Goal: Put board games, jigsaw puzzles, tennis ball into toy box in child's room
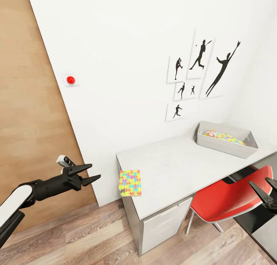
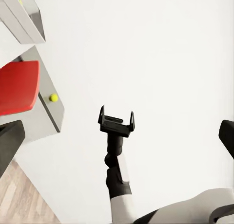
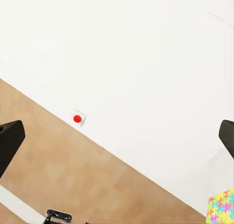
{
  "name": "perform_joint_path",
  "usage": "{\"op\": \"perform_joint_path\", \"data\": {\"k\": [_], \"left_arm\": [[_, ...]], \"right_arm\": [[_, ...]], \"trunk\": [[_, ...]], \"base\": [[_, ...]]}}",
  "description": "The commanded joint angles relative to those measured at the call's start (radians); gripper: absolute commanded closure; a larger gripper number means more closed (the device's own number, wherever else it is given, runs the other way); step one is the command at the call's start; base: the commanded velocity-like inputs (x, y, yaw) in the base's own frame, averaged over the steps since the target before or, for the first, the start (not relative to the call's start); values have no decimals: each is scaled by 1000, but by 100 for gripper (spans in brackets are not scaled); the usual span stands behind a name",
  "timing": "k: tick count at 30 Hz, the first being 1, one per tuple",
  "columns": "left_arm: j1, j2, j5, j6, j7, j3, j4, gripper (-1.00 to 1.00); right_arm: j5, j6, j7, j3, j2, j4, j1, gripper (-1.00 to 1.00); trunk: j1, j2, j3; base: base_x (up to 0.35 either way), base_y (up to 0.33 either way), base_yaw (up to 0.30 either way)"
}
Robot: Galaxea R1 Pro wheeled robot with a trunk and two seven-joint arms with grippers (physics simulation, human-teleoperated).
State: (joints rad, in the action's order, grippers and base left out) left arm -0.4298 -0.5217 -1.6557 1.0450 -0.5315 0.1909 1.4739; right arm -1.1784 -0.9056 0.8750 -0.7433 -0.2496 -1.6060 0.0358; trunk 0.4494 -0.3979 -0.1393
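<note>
Both end effectors, left [image 1: 89, 172] and right [image 1: 265, 188], wide and empty; jigsaw puzzle [image 1: 130, 183] on table [image 1: 173, 173]

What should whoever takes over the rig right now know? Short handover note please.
Left gripper: open, empty, held out beside the table.
Right gripper: open, empty, near the red chair.
One jigsaw puzzle lies on the table's near corner. The toy box at the far end holds something jigsaw-patterned, probably the second puzzle. Tennis ball sits on the table.
Left: the puzzle, the ball, the board games.
</note>
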Motion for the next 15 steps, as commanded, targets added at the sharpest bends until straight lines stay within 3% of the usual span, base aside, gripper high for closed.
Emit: {"op": "perform_joint_path", "data": {"k": [1,4,6,7,9,11,14,15], "left_arm": [[-1,0,28,0,-6,0,-1,-100],[-2,1,90,-3,7,-3,-6,-100],[-3,18,157,-16,47,-4,-17,-100],[-4,26,171,-20,62,-4,-22,-100],[-11,59,202,-28,118,-5,-41,-100],[-38,117,223,-34,224,-4,-86,-100],[-78,184,232,-38,354,-4,-162,-100],[-98,219,235,-39,421,-4,-212,-100]], "right_arm": [[0,-8,-19,0,0,-2,1,-100],[-2,-14,-66,2,0,-3,1,-100],[-2,-17,-102,28,-2,-4,1,-100],[-2,-18,-108,41,-4,-4,1,-100],[-2,-20,-121,88,-9,-4,1,-100],[-2,-24,-132,161,-13,-5,5,-100],[-1,-26,-159,238,-15,-5,20,-100],[-1,-28,-187,278,-16,-5,33,-100]], "trunk": [[1,-2,-2],[1,-2,-2],[1,-2,-2],[1,-2,-2],[1,-2,-2],[1,-2,-2],[1,-2,-2],[1,-2,-2]], "base": [[0,0,0],[0,0,0],[0,0,0],[0,0,0],[0,0,0],[0,0,0],[0,0,0],[0,0,0]]}}
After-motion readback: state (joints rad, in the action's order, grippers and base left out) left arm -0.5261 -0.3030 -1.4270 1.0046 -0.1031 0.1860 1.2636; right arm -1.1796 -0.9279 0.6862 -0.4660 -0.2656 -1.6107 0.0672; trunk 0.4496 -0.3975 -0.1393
